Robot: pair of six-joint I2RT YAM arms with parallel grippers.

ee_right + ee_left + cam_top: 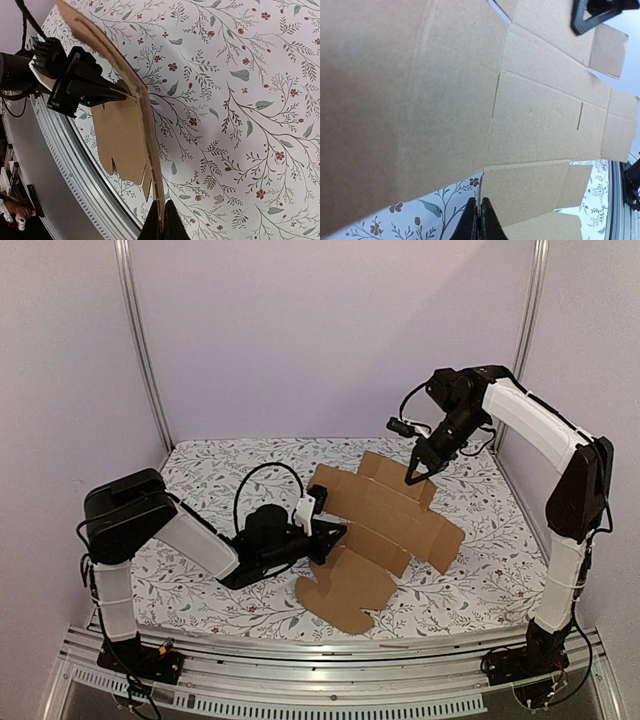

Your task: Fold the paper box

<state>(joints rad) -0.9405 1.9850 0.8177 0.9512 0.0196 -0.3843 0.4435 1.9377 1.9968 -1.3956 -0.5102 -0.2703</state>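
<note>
The paper box (385, 515) is an unfolded brown cardboard sheet with creased panels, held tilted above the floral cloth between both arms. My left gripper (338, 533) is shut on the sheet's left edge; the left wrist view shows its fingertips (480, 212) pinching the thin edge of a cardboard panel (535, 115). My right gripper (414, 476) is shut on the far upper edge. Seen from the right wrist, its tips (163, 222) clamp the sheet (122, 135) edge-on, with the left gripper (117, 92) at the other end.
A floral-patterned cloth (500, 570) covers the table. A slotted metal rail (330, 680) runs along the near edge, and metal posts (140, 350) stand at the back corners against plain walls.
</note>
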